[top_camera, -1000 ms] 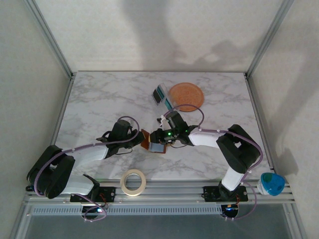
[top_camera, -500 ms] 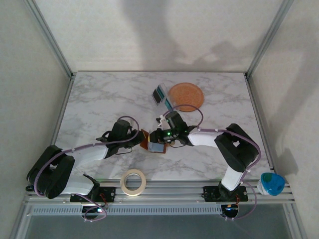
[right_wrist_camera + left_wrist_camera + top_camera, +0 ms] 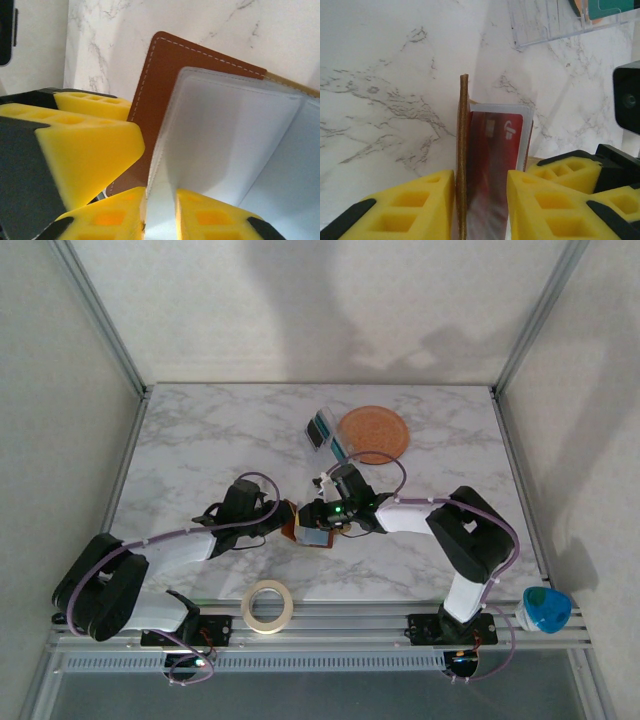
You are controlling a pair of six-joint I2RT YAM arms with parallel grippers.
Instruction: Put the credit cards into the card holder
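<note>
The card holder [image 3: 302, 532] stands open on edge just below the middle of the top view, on the marble table [image 3: 200, 450], with both arms meeting at it. The left gripper [image 3: 481, 190] pinches it: one yellow pad lies against the brown leather flap, the other against a clear pocket holding a red card [image 3: 495, 160]. The right gripper [image 3: 160, 205] has its jaws nearly together around a clear inner leaf (I cannot tell whether they actually grip it). The credit cards [image 3: 322, 430] lie above the middle of that view in a clear sleeve [image 3: 545, 22], well apart from the holder and just left of the orange plate [image 3: 373, 432].
</note>
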